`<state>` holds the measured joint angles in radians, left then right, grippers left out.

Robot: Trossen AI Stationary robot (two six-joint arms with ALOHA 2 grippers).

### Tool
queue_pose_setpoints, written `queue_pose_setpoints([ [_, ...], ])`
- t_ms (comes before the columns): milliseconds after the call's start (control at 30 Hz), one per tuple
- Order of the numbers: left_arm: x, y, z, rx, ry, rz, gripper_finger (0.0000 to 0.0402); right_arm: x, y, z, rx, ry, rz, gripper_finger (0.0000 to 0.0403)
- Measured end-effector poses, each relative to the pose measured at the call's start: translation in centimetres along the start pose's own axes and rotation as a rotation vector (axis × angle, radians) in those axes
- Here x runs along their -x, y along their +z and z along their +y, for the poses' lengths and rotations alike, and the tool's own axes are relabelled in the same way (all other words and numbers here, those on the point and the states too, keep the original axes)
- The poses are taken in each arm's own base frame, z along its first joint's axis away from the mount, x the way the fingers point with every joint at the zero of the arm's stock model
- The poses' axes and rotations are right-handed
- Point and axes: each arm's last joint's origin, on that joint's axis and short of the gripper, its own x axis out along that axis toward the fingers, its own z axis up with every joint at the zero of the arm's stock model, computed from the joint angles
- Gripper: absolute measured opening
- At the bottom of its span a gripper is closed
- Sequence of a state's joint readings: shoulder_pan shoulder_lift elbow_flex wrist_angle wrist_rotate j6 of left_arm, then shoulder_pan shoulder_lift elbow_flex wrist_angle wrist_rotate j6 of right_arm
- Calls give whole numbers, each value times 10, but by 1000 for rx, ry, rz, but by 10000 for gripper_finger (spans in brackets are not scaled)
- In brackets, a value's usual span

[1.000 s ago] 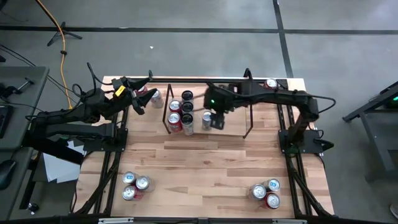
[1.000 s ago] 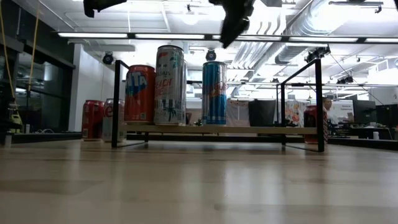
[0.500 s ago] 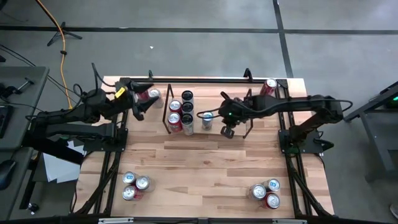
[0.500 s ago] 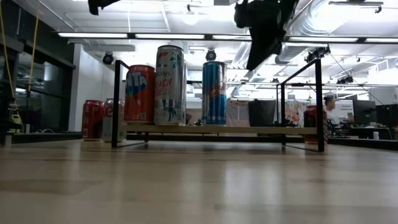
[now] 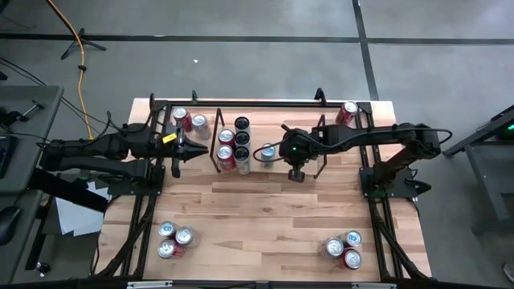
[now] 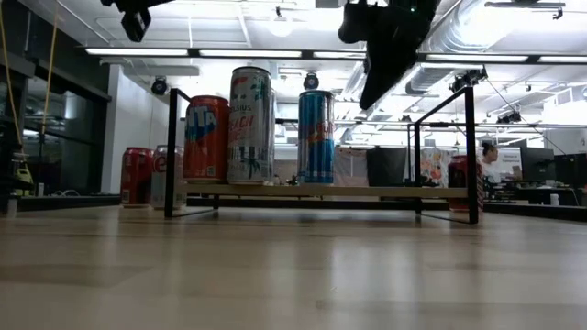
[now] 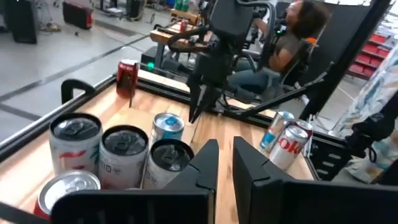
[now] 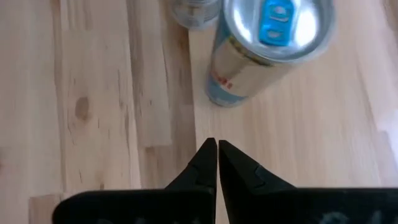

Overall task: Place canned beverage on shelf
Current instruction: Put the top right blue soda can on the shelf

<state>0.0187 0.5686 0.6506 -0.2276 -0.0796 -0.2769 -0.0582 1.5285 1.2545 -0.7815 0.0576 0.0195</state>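
My right jaws (image 5: 296, 172) have let go of the blue can (image 5: 267, 152) and pulled away from it: a second ago they hung right over it, and now they sit just right of centre in the high view, clear of the can and pressed together with nothing between them. The right wrist view shows that plainly, with my two fingertips (image 8: 210, 155) meeting at the bottom centre and the blue can (image 8: 261, 50) standing free in the upper right of that frame.

The can stands upright on the shelf (image 5: 321, 172), a little apart from the five cans (image 5: 234, 147) grouped at the shelf's left end. In the low view it is the blue can (image 6: 316, 137) right of the red and silver ones, level on the shelf's top.

My left jaws (image 5: 178, 151) have swung down from the upper-left corner cans (image 5: 189, 121) and now hover left of the shelf, slightly parted and empty; the left wrist view shows a narrow gap between the fingers (image 7: 205, 165).

I judge this placement done. More cans wait in two clusters at the lower left (image 5: 173, 239) and lower right (image 5: 344, 247) of the bench (image 5: 265, 217), so another pick likely comes next.
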Motion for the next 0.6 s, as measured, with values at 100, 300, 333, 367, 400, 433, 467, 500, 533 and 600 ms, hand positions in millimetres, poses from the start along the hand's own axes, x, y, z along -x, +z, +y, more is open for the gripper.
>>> queue_pose_setpoints([
  [100, 0, -1, -1, -8, 22, -4, 1, -14, 2, 0, 48, -17, 23, 0],
  [300, 0, -1, -2, -31, 43, -10, 0, -35, 5, -5, 46, -110, 39, 0],
  [333, 0, -1, -1, -33, 55, -9, 0, -36, 7, -6, 39, -108, 28, 0],
  [367, 0, -2, -1, -35, 69, -2, 0, -37, 8, -6, 33, -107, 13, 0],
  [400, -1, -3, 0, -36, 80, 4, 0, -37, 9, -6, 32, -108, -1, 0],
  [433, -1, -4, 0, -37, 92, 13, 0, -37, 11, -6, 31, -107, -16, 0],
  [467, -1, -4, 1, -38, 100, 19, 0, -37, 13, -6, 29, -108, -34, 0],
  [500, -1, -4, 1, -38, 108, 18, 0, -37, 14, -6, 26, -110, -46, 0],
  [533, -1, -4, 1, -38, 114, 16, 0, -37, 15, -6, 21, -111, -59, 0],
  [600, -2, -4, 1, -39, 120, 18, 0, -37, 17, -6, 4, -111, -77, 0],
])
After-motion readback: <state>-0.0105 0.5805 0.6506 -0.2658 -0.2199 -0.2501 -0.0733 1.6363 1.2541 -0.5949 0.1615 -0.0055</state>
